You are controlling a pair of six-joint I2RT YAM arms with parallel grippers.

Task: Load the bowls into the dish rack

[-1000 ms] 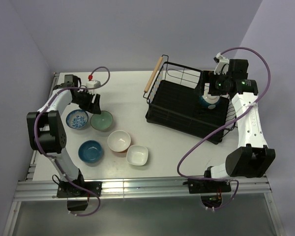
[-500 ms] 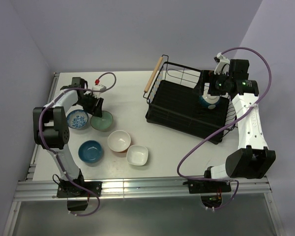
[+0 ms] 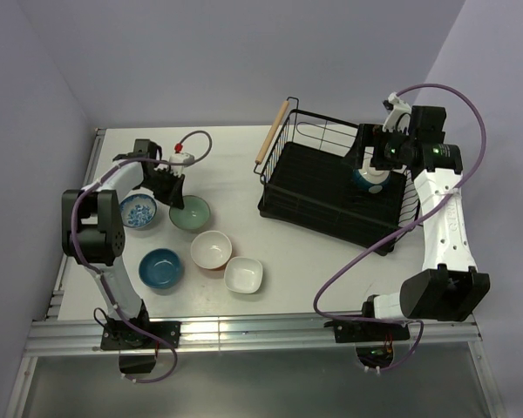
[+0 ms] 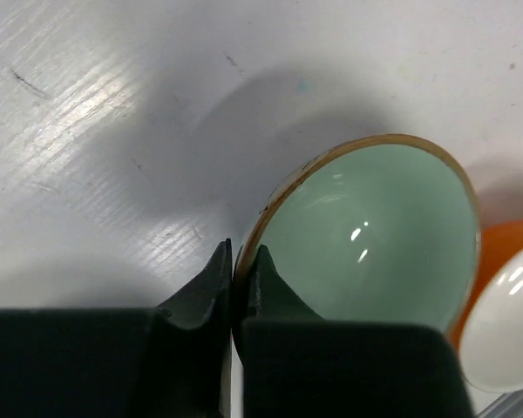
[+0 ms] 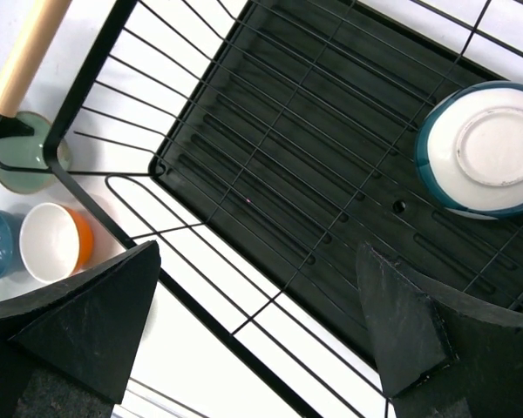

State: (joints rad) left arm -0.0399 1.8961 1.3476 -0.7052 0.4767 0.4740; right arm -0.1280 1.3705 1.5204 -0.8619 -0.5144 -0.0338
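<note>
Left gripper [image 4: 241, 261], now rightward, tight on rim of mint green bowl [image 4: 375, 235]; right gripper [image 5: 257, 261] wide.

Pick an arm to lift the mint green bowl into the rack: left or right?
Left. The left fingers pinch the mint green bowl at its rim; the right fingers hang open over the dish rack, away from it.

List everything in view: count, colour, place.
dish rack: one, black wire, wooden handle, table's far right.
upturned bowl: one, teal-rimmed white, inside the rack.
mint green bowl: one, table's left.
patterned bowl: one, blue-and-white, left of the mint one.
blue bowl: one, near left.
orange-sided bowl: one, white inside, centre.
squarish bowl: one, white, right of it.
table: one, white.
left gripper: shut on the mint green bowl's rim.
right gripper: open, above the rack.
</note>
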